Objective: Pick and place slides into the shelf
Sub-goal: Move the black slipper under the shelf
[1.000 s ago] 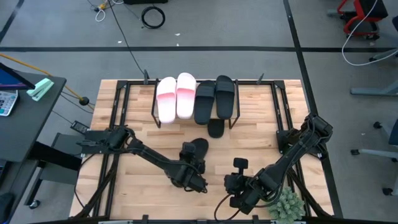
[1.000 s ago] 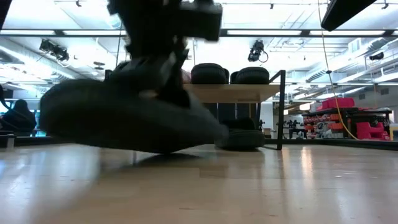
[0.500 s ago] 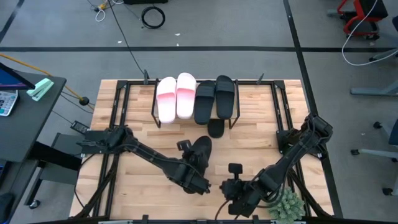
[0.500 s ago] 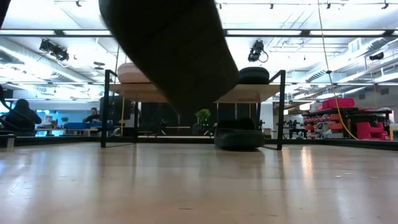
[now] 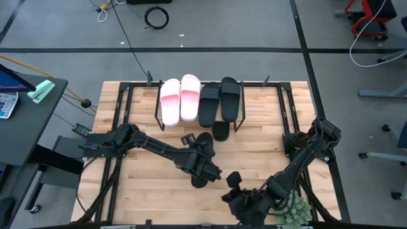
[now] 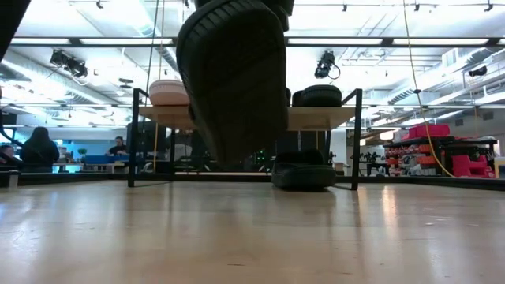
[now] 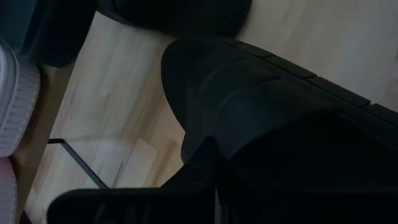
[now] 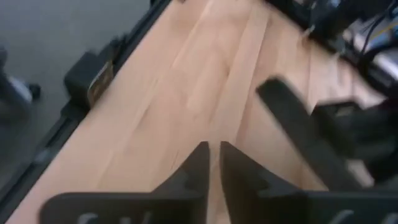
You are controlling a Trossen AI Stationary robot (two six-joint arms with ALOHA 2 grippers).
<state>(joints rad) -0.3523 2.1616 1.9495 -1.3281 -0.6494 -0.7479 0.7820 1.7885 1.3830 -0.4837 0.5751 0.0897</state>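
Your left gripper [image 5: 202,166] fingers grasp a matte black rubber slide [image 6: 233,75], lifted off the table nr the wooden-top wire shelf [image 5: 248,95] — light, flexy; hold strap/edge. Right gripper [image 5: 236,191] fingers pinched together, empty.

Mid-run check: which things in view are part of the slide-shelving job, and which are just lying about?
Job:
- black slide held off the table by the left gripper
- black slide under the shelf
- pink pair and black pair on top

Lying about:
- small green plant by the right gripper
- cable coil on the floor
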